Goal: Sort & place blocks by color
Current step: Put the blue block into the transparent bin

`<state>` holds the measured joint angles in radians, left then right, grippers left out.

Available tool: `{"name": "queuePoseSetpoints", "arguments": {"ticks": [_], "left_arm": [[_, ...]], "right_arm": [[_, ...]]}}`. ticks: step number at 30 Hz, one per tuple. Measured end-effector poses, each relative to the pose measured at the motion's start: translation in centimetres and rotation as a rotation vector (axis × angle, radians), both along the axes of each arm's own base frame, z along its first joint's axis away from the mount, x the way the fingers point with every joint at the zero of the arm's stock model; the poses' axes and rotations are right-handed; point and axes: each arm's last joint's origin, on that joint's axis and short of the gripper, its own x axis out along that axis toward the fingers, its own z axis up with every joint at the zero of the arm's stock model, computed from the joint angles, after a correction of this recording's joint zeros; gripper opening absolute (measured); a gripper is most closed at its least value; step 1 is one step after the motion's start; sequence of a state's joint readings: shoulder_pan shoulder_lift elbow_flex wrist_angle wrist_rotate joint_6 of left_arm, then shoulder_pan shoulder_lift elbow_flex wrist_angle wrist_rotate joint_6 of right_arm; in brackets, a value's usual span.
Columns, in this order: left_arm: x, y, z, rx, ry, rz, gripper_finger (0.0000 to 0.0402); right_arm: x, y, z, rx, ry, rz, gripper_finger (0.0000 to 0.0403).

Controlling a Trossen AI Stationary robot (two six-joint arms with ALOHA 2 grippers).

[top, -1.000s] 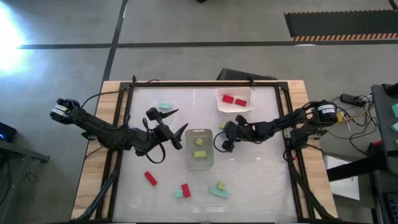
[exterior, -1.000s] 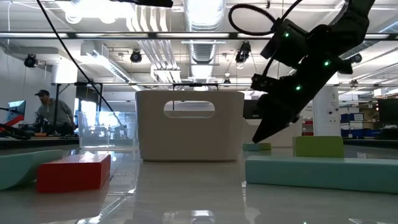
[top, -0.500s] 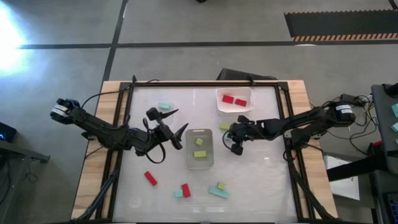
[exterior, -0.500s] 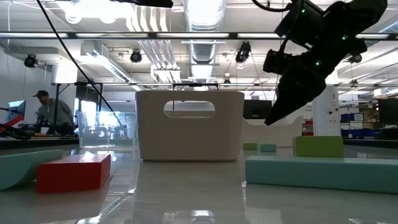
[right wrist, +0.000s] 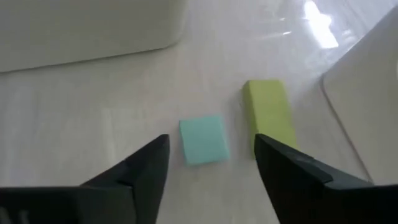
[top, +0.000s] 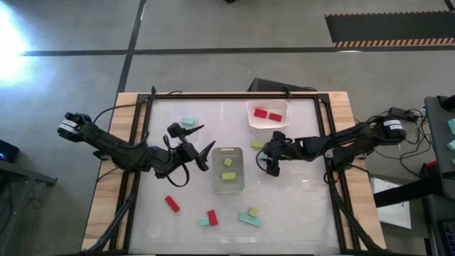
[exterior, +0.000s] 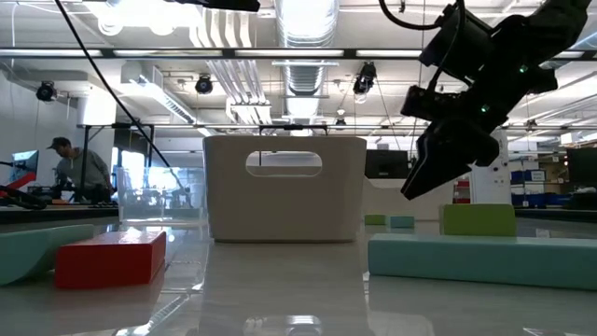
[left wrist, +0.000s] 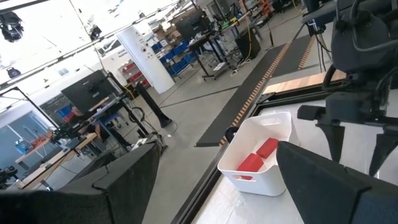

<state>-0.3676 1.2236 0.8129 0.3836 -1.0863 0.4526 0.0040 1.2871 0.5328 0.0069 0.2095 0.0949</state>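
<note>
We saw the right tool [right wrist: 211,163] wide, empty, over a flat teal block [right wrist: 203,139] beside a long yellow-green block [right wrist: 270,113], parallel.

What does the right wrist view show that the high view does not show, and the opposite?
Only the right wrist view shows the small teal block lying clearly beside the yellow-green block, between the right hand's open fingers. Only the high view shows the left hand and the red blocks. Both show the yellow-green block on the table.
</note>
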Motion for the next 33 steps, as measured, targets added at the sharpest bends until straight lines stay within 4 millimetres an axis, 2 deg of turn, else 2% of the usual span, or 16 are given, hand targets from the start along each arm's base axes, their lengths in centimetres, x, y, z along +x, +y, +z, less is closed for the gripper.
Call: {"name": "queuePoseSetpoints", "arguments": {"ticks": [6,15,20,27,31,33], "left_arm": [[0.0,0.0,0.1,-0.001,-0.002,-0.003,0.0306],[0.0,0.0,0.0,0.0,0.0,-0.003,0.0306],[0.0,0.0,0.0,0.0,-0.001,-0.004,0.0306],[0.0,0.0,0.1,-0.001,-0.002,-0.008,0.0306],[0.1,0.0,0.0,-0.001,0.0,-0.018,0.0306],[0.2,-0.2,-0.1,-0.001,0.004,-0.08,0.0306]], "right_arm": [[0.5,0.0,-1.2,-0.006,0.002,0.007,0.0255],[1.3,-0.1,-3.3,-0.012,0.038,0.009,0.0237],[1.6,0.0,-3.7,-0.012,0.034,0.016,0.0208],[1.6,0.0,-3.6,0.003,0.03,0.023,0.0118],[1.5,0.0,-3.5,0.017,0.026,0.017,0.0117],[1.4,0.1,-3.2,0.043,0.019,0.018,0.0117]]}}
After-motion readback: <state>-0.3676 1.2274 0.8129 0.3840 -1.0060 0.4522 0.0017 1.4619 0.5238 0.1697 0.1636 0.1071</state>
